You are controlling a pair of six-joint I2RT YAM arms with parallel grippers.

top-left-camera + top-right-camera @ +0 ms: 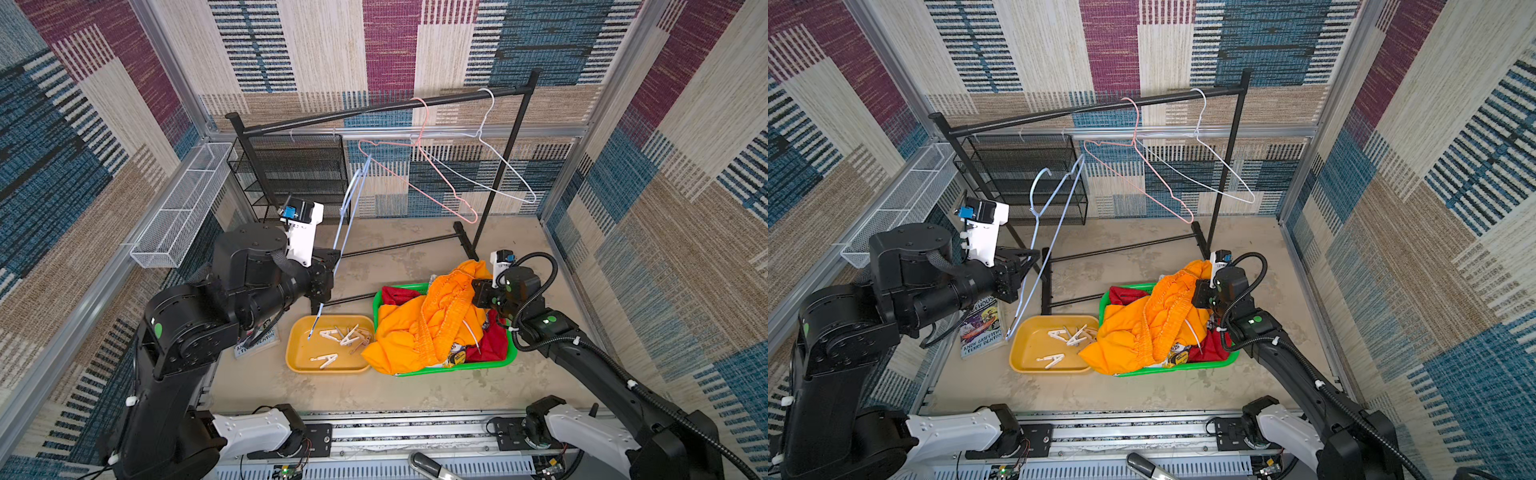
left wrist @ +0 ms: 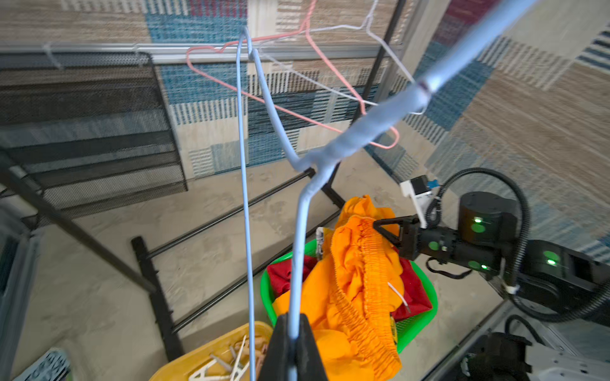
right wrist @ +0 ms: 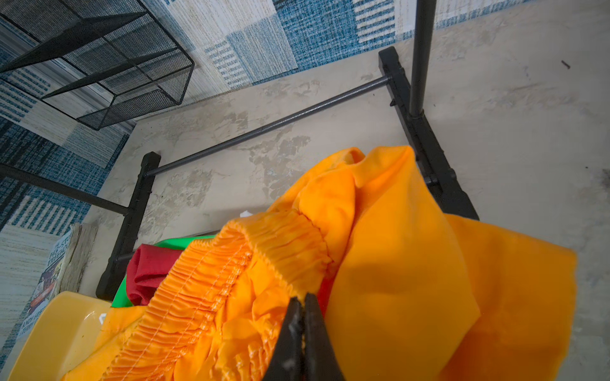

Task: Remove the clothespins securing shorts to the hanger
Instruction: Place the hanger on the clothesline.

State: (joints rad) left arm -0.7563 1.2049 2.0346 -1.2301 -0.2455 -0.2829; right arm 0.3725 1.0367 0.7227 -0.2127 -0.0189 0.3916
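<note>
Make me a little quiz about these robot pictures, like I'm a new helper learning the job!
1. True or false: the clothespins lie in the yellow tray.
2. Pick one: which colour of hanger do the left jaws hold? A pink, B blue, C white.
3. Fill the gap: the right jaws are shut on the ___ shorts.

Key
1. True.
2. B, the blue hanger.
3. Orange: the orange shorts.
</note>
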